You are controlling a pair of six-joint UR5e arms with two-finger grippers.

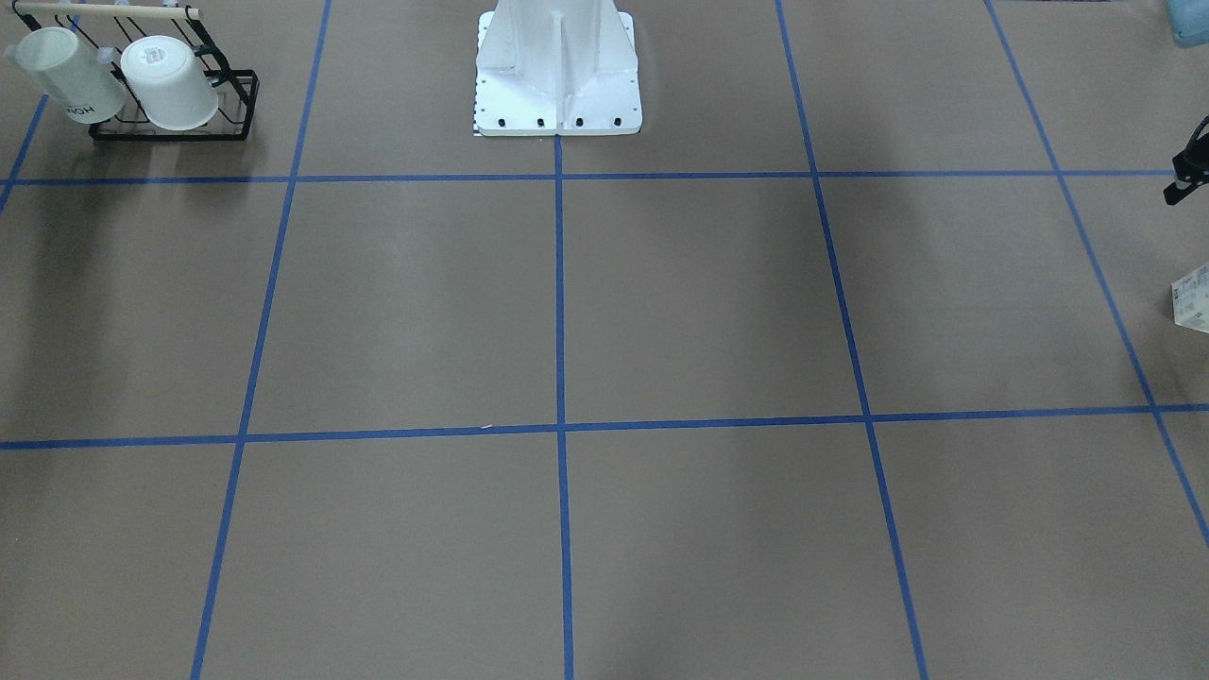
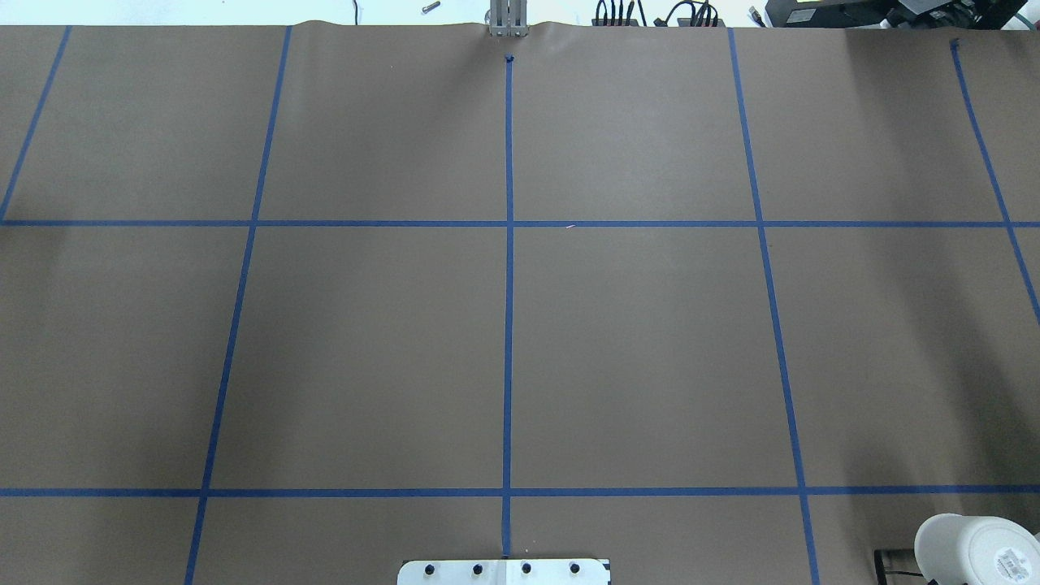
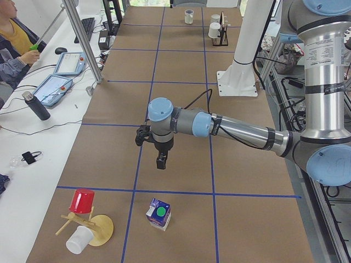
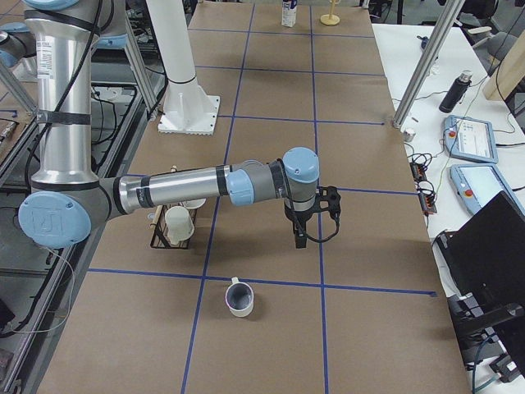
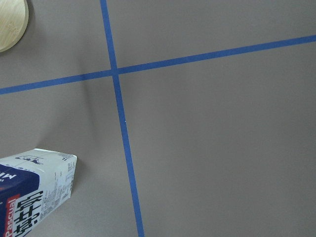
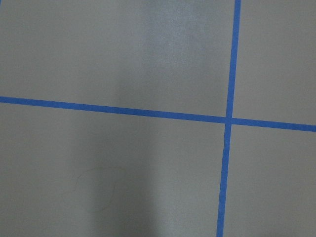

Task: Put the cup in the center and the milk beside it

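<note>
The cup [image 4: 239, 297], a white mug with a dark inside, stands alone on the table near the right end; it shows far off in the exterior left view [image 3: 189, 16]. The milk [image 3: 158, 213], a blue and white carton with a green cap, stands near the left end. It also shows in the left wrist view [image 5: 34, 195] and at the front-facing view's edge [image 1: 1192, 297]. My left gripper [image 3: 160, 166] hangs above the table a grid square from the milk. My right gripper [image 4: 299, 244] hangs a little beyond the cup. I cannot tell whether either is open.
A black wire rack [image 1: 241, 109] holds two other white mugs [image 1: 170, 83] at the robot's right, beside the cup [image 4: 176, 226]. A wooden stand [image 3: 96, 227] with a red cup [image 3: 82, 201] and a white cup sits left of the milk. The white robot base [image 1: 557, 76] is at the table's edge.
</note>
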